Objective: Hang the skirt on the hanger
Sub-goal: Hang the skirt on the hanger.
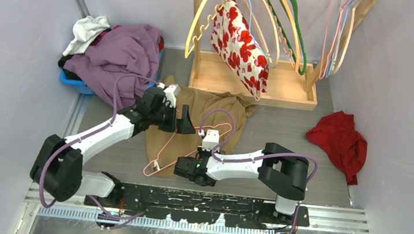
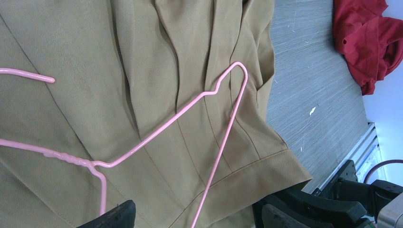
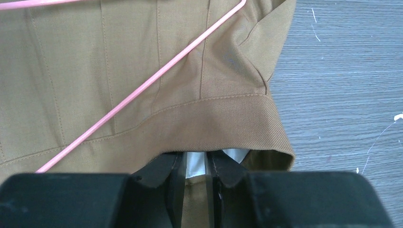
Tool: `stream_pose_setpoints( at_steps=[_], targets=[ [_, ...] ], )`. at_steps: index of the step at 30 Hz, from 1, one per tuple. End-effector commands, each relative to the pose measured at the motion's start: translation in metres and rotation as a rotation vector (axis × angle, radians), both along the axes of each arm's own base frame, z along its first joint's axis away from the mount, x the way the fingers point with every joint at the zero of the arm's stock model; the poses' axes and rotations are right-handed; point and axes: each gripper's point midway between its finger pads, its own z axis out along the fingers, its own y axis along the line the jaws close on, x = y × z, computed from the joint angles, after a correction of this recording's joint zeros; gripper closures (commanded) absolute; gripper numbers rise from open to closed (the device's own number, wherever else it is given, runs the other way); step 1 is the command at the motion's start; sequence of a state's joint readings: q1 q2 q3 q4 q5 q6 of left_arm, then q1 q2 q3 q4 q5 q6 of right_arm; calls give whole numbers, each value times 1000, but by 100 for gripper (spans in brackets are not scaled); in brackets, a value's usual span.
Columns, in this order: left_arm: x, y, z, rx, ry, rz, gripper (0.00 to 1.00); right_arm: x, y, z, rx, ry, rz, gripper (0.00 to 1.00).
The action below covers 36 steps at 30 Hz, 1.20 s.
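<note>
Tan skirt (image 1: 217,109) under pink hanger (image 2: 95,164); R gripper (image 3: 195,164) closing at waistband; L gripper (image 1: 185,120) agape.

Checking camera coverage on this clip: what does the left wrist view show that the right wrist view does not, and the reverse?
Left wrist only: a crumpled red cloth garment, the twisted neck and hook of the pink wire hanger, and the left arm's fingers standing wide apart.
Right wrist only: the right arm's fingers closing at the waistband edge of the tan pleated fabric skirt, a white label between them.
Both: the skirt, the hanger's wire lying on it, and the grey wood-grain table.
</note>
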<state>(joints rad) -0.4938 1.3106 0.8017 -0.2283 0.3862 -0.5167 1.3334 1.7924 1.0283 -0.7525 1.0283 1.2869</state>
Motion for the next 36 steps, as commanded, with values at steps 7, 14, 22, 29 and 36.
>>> stream_pose_setpoints(
  at_steps=[7, 14, 22, 29, 36],
  targets=[
    [6, -3, 18, -52, -66, -12, 1, 10, 6, 12, 1, -80, -26, 75],
    [7, -3, 19, -57, -69, -11, 1, 13, 1, 11, -25, -89, -33, 79],
    [7, -4, 20, -65, -69, -14, 1, 14, -8, 22, -27, -108, -42, 97],
    [8, -4, 20, -66, -68, -12, 1, 10, -11, 38, 3, -118, -21, 99],
    [8, -4, 20, -69, -66, -12, 1, -5, -2, 59, 152, -35, 67, 99]
  ],
)
